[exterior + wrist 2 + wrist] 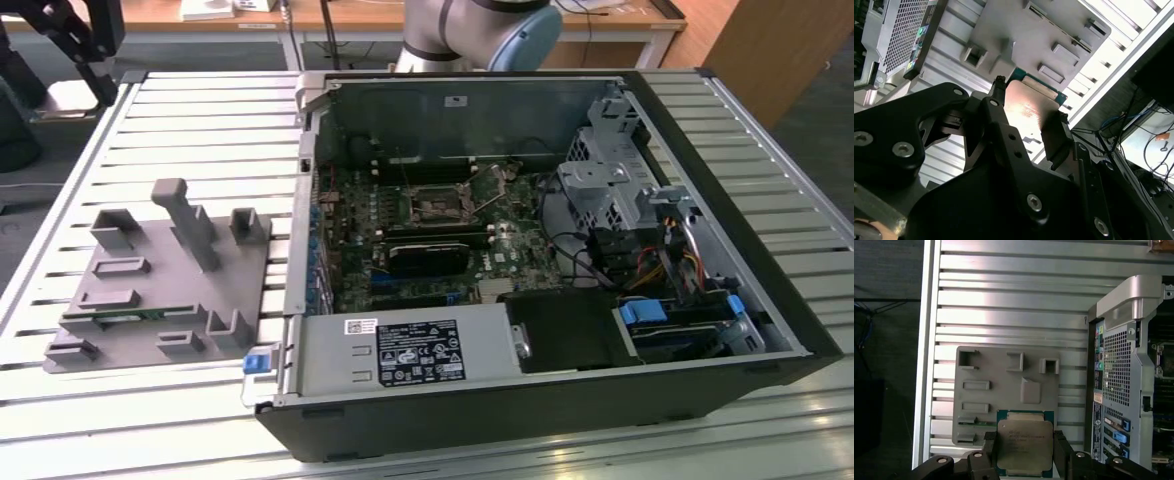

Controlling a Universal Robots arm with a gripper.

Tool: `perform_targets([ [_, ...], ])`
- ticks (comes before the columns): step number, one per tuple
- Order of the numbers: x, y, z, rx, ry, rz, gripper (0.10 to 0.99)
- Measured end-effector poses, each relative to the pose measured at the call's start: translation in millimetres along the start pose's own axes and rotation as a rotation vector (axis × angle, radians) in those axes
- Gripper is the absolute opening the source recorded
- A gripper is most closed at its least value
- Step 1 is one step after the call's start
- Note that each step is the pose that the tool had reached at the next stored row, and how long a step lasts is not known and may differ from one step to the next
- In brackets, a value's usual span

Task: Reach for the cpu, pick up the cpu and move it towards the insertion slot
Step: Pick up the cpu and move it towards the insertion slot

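The flat square cpu [1025,446], with shiny silver lid and green rim, looks light, stiff, slick-topped and fragile underneath, so its opposite side edges are the place to hold. The black jaws are clenched on exactly those edges, the chip between them, over the edge of the grey plastic fixture tray [999,410] on the slatted aluminium bench [1004,300], beside the open computer case [1116,365].

Printed black label [418,353], faint etching on cpu [1025,445], nothing legible

The gripper [1030,102] hides part of the cpu [1026,117].
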State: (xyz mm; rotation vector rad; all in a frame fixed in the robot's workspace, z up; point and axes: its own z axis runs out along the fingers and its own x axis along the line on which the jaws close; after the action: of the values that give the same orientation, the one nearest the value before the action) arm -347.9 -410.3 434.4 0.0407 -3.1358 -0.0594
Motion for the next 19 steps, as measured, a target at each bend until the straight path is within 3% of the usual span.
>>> perform_targets([
  [19,-19.7,-0.5,-0.1,0.0,0.0,0.0,0.541],
])
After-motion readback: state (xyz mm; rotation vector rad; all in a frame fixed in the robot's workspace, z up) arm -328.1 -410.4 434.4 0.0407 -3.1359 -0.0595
